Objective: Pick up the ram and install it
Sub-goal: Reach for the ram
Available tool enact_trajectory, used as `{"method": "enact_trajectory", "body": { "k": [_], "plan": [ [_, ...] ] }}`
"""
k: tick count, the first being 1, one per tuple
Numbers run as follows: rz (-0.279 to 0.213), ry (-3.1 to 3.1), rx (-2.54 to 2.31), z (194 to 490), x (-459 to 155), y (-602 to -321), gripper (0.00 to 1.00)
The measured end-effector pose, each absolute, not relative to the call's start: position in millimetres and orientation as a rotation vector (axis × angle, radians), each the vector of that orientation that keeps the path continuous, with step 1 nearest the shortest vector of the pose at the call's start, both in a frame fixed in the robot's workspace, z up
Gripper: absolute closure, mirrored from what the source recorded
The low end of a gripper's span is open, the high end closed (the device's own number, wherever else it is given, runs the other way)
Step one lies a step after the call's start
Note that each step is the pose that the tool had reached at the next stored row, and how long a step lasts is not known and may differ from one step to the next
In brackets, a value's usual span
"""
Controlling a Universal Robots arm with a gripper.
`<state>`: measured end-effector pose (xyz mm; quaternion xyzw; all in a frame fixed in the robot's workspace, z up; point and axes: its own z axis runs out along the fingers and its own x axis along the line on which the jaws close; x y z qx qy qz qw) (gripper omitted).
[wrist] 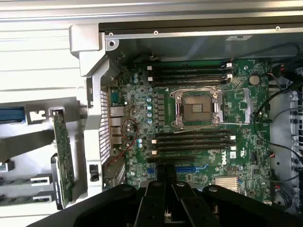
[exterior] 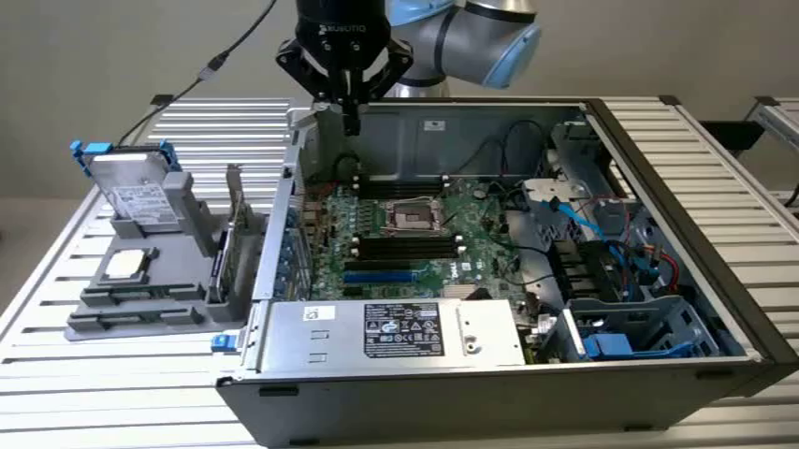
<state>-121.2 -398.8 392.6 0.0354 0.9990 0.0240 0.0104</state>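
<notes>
Exterior view: gripper [exterior: 351, 123] above rear corner of case [exterior: 500, 402], jaws clenched, nothing between them. Gray holder [exterior: 138, 313] outside case, on exterior view's left.

Wrist view: green board on edge in holder, judged ram [wrist: 62, 156], identity not certain. Well apart from jaws, beyond case wall. Long axis crosswise to 2 banks of memory slots [wrist: 191, 141].

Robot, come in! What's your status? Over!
Gripper shut, empty, hanging over the open computer case. Ram not picked up; circuit boards stand in grey holder beside case, can't tell which one. Nothing seen blocking. Over.
</notes>
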Motion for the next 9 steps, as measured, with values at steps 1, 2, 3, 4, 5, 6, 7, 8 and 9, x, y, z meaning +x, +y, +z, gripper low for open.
{"method": "enact_trajectory", "body": {
  "k": [1,2,3,4,5,6,7,8,9],
  "plan": [
    [0.075,3.118,0.110,392.6,-121.2,-398.8,0.90],
    [0.075,3.118,0.110,392.6,-121.2,-398.8,0.90],
    [0.075,3.118,0.110,392.6,-121.2,-398.8,0.90],
    [0.075,3.118,0.110,392.6,-121.2,-398.8,0.90],
    [0.075,3.118,0.110,392.6,-121.2,-398.8,0.90],
    [0.075,3.118,0.110,392.6,-121.2,-398.8,0.90],
    [0.075,3.118,0.110,392.6,-121.2,-398.8,0.90],
    [0.075,3.118,0.110,392.6,-121.2,-398.8,0.90],
    [0.075,3.118,0.110,392.6,-121.2,-398.8,0.90]
  ]
}}
